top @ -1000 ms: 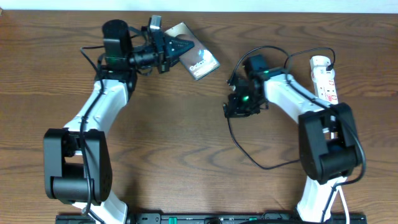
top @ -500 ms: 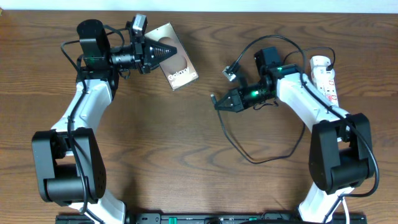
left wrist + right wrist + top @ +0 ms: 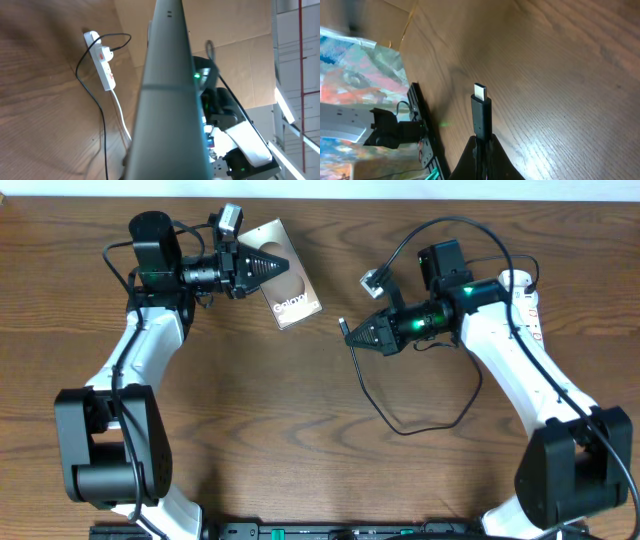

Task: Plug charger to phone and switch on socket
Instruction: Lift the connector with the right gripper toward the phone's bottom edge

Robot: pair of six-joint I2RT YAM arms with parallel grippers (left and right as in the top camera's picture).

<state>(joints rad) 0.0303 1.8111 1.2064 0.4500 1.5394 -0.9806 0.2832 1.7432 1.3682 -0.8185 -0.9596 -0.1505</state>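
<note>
The right gripper (image 3: pixel 365 336) has swung from frame centre to point left, the charger (image 3: pixel 481 116) tip leading toward the phone (image 3: pixel 295 302), which the left gripper (image 3: pixel 262 266) shifted left.

Bare brown wooden table (image 3: pixel 300 410) lies open between the flat brown-grey phone (image 3: pixel 298 298), clamped at a tilt in my left gripper (image 3: pixel 262 265), and the thin black charger cable (image 3: pixel 481 114), pinched at its plug end in my right gripper (image 3: pixel 362 336). Nothing stands in that gap. The cable's slack loops across the wood below my right arm. The white power strip (image 3: pixel 103 65) lies far right, partly under my forearm.
</note>
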